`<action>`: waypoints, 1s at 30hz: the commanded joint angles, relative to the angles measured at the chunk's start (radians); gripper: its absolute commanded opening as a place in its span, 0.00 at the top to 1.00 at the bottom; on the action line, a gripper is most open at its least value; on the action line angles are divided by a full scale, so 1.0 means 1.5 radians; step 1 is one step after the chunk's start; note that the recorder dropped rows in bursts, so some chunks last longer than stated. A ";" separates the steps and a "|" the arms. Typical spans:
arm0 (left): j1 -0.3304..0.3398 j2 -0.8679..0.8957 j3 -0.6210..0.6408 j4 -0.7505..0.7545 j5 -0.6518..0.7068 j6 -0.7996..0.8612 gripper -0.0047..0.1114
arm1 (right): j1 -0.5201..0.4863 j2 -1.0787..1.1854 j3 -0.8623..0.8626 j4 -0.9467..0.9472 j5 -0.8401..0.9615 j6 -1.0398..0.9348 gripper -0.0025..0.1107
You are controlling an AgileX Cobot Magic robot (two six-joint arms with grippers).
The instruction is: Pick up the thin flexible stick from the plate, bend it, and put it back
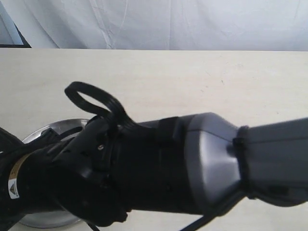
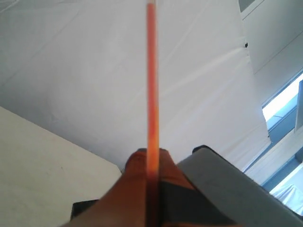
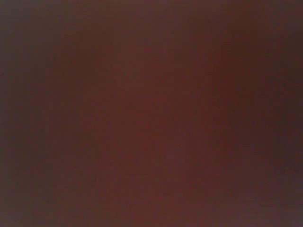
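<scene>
In the left wrist view the thin red-orange stick stands straight out from my left gripper, which is shut on its lower end; the pale tip is at the far end. In the exterior view the stick is hidden. There the silver plate lies at the lower left, mostly covered by both arms. My right arm reaches across from the right, over the plate, and its gripper is lost in the black mass there. The right wrist view is a dark reddish blur that shows nothing.
The pale tabletop runs behind the arms to a white cloth backdrop. A black cable loop rises from the right arm. A grey arm housing sits close beside my left gripper.
</scene>
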 commanded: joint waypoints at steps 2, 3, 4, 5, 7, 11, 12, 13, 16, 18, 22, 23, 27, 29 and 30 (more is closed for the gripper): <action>-0.008 -0.006 -0.022 -0.061 -0.103 -0.016 0.96 | -0.008 0.039 0.005 -0.013 -0.052 -0.005 0.98; -0.008 -0.006 -0.022 -0.064 -0.099 -0.015 0.96 | -0.008 0.042 0.005 -0.013 -0.048 -0.005 0.98; -0.008 -0.006 -0.022 -0.060 -0.085 -0.010 0.96 | -0.008 0.042 0.005 -0.013 -0.042 -0.005 0.98; -0.008 -0.006 -0.022 -0.033 -0.045 -0.010 0.96 | -0.008 0.031 0.005 -0.013 -0.017 -0.005 0.98; -0.008 -0.006 -0.022 -0.003 0.027 -0.010 0.96 | -0.008 0.004 0.005 -0.013 0.037 -0.005 0.98; -0.008 -0.006 -0.022 0.034 0.123 -0.010 0.66 | -0.008 -0.046 0.005 0.000 0.108 -0.005 0.98; -0.008 -0.006 -0.022 0.030 0.136 -0.010 0.62 | -0.007 -0.047 0.005 0.003 0.117 -0.005 0.98; -0.008 -0.006 -0.022 0.030 0.138 -0.010 0.64 | -0.007 -0.047 0.005 0.016 0.130 -0.005 0.98; -0.008 -0.006 -0.022 0.048 0.138 -0.010 0.81 | -0.007 -0.048 0.005 0.040 0.165 -0.005 0.98; -0.008 -0.006 -0.022 0.071 0.138 -0.010 0.94 | -0.007 -0.053 0.005 0.047 0.183 -0.005 0.98; -0.008 -0.006 -0.022 0.131 0.138 -0.010 0.96 | -0.007 -0.077 0.005 0.052 0.219 -0.005 0.98; -0.008 -0.006 -0.022 0.141 0.138 -0.010 0.96 | -0.007 -0.083 0.005 0.053 0.222 -0.005 0.98; -0.008 -0.006 -0.022 0.169 0.134 -0.010 0.96 | -0.007 -0.118 0.005 0.055 0.222 -0.005 0.98; -0.008 -0.006 -0.022 0.170 0.134 -0.010 0.96 | -0.007 -0.128 0.005 0.055 0.220 -0.005 0.98; -0.008 -0.006 -0.022 0.170 0.134 -0.010 0.96 | -0.007 -0.129 0.005 0.055 0.220 -0.005 0.98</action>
